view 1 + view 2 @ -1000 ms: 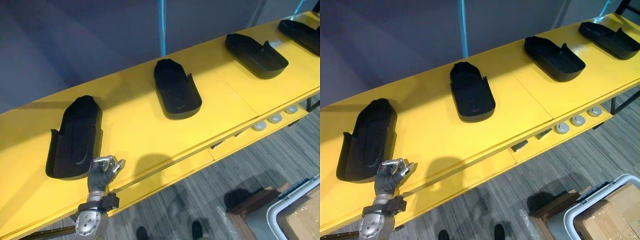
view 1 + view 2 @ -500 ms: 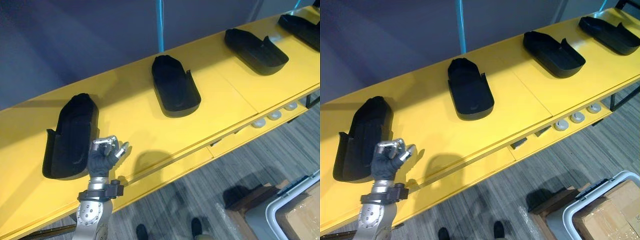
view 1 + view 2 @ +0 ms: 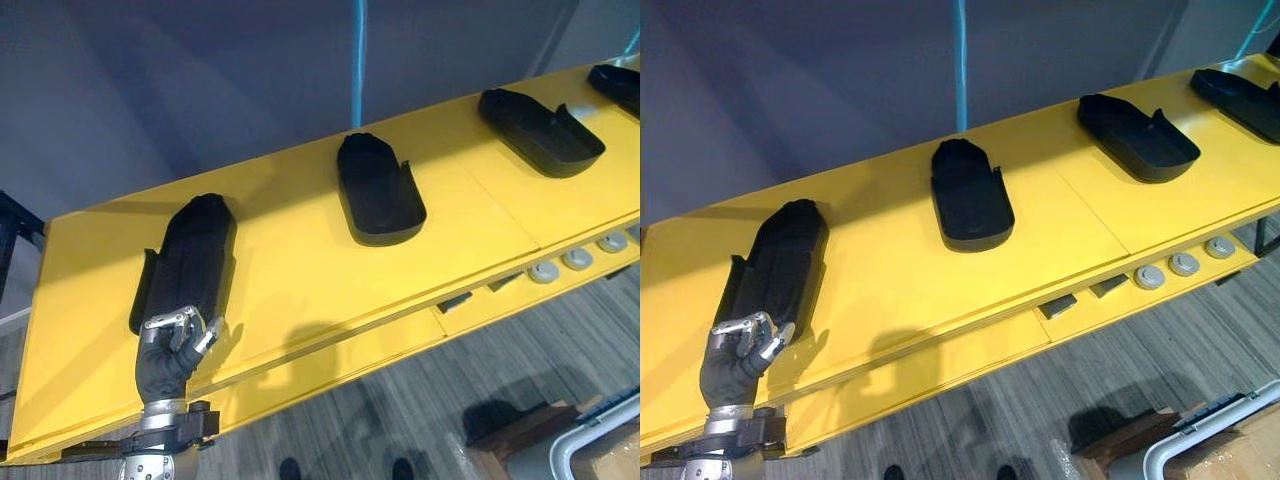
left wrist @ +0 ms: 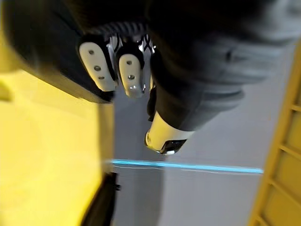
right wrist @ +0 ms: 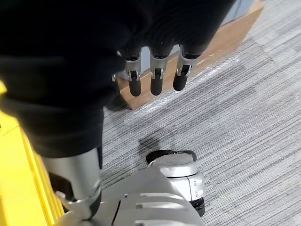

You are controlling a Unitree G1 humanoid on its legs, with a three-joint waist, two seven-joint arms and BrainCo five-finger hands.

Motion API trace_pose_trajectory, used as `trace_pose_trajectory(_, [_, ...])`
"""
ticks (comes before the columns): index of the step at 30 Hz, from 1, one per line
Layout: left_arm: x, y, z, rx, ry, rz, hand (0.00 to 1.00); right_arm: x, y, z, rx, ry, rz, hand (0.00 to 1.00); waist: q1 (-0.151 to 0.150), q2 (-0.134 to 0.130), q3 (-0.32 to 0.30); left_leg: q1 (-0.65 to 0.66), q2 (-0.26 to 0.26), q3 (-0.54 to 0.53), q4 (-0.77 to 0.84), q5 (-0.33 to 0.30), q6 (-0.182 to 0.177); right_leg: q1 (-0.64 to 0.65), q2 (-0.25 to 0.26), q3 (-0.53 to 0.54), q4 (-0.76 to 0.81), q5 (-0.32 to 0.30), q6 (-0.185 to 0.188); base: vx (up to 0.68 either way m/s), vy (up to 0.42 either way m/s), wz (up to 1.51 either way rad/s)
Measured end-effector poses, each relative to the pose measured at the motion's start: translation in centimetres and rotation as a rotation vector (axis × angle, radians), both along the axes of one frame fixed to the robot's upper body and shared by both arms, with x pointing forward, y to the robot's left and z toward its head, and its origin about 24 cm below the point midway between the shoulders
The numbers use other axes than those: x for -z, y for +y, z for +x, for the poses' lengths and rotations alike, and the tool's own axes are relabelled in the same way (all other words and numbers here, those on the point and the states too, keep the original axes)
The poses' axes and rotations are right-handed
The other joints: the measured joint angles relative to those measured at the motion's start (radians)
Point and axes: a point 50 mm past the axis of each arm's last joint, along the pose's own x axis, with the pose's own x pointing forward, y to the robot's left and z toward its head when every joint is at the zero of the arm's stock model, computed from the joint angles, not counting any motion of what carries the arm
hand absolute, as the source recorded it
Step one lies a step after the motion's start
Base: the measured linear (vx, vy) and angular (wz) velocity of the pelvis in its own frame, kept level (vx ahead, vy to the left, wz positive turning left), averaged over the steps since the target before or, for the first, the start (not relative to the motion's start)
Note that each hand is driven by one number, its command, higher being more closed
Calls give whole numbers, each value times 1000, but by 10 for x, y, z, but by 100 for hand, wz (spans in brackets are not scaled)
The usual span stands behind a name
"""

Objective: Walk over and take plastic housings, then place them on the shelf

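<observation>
Fingers (image 3: 172,321) curled, left hand (image 3: 165,355) upright beside housing (image 3: 190,260)

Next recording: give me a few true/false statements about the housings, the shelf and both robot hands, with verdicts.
1. Four black housings lie apart along the yellow shelf. True.
2. The left robot hand is at the middle housing. False: it is at the near end of the leftmost housing.
3. The right robot hand holds a housing. False: it hangs open and empty over the floor.
4. Round grey discs sit on the lower ledge. True.
</observation>
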Motion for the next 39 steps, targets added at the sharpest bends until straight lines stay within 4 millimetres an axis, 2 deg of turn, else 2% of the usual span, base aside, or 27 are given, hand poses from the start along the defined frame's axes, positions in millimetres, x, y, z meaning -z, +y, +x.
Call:
trace_pose_trajectory(2, [15, 0, 2, 1, 70, -19, 100, 0, 0, 0, -1, 3, 1, 0, 6, -2, -2, -3, 0, -5, -3, 4, 0, 0, 0, -5, 0, 0, 0, -46, -2, 10])
trace_pose_trajectory(8, [29, 2, 4, -6, 147, -8, 100, -1, 0, 0, -3, -1, -2, 0, 15, -6, -11, -16, -1, -5, -16, 11, 0, -16, -1, -8, 3, 0, 0, -33, -1, 1])
trace_pose_trajectory(12, [37, 4, 8, -24, 187, 3, 100, -5, -1, 7, -17, -34, -2, 0, 23, -10, -13, -21, 0, 9, -25, 15, -1, -37, -1, 2, 5, 0, 0, 11, -1, -6])
trace_pose_trajectory(20, [32, 20, 20, -128, 155, -8, 100, -9, 2, 19, -41, -79, 0, 0, 28, -19, -15, -31, 0, 32, -34, 13, -2, -67, -1, 24, 7, 0, 0, 17, 7, -8])
trace_pose_trajectory(29, [28, 34, 29, -210, 132, -22, 100, -9, 3, 19, -38, -81, 3, 0, 24, -25, -18, -36, 0, 51, -41, 12, -3, -86, 0, 35, 7, -1, 1, -3, 3, -5])
trace_pose_trajectory(39, [21, 35, 39, -184, 96, -11, 100, -7, 5, 18, -32, -70, 16, 0, 14, -34, -22, -45, 0, 50, -40, 12, -2, -95, 1, 38, 7, -1, 1, 0, 0, 0])
